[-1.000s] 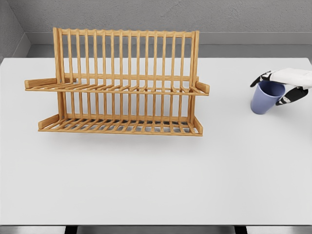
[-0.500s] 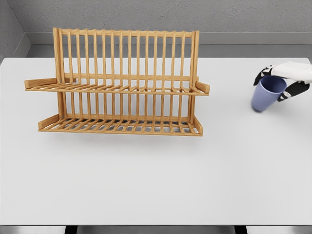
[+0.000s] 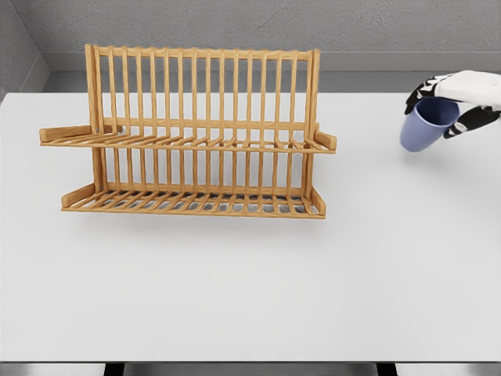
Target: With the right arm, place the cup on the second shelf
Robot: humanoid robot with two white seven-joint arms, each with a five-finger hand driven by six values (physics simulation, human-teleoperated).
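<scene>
A blue-violet cup (image 3: 425, 125) hangs above the white table at the far right, tilted, its mouth facing up and right. My right hand (image 3: 452, 100) is shut on its rim from above, black fingers wrapped on both sides. A wooden two-tier dish rack (image 3: 192, 133) stands at the left and centre of the table. Its upper shelf (image 3: 188, 142) and lower shelf (image 3: 192, 202) hold nothing. The cup is well to the right of the rack, about level with the upper shelf. The left arm is out of view.
The white table (image 3: 250, 282) stretches wide in front of the rack and between rack and cup. A grey wall ledge runs behind the table.
My right hand has lifted the cup upward, off the table. The rack has stayed in place.
</scene>
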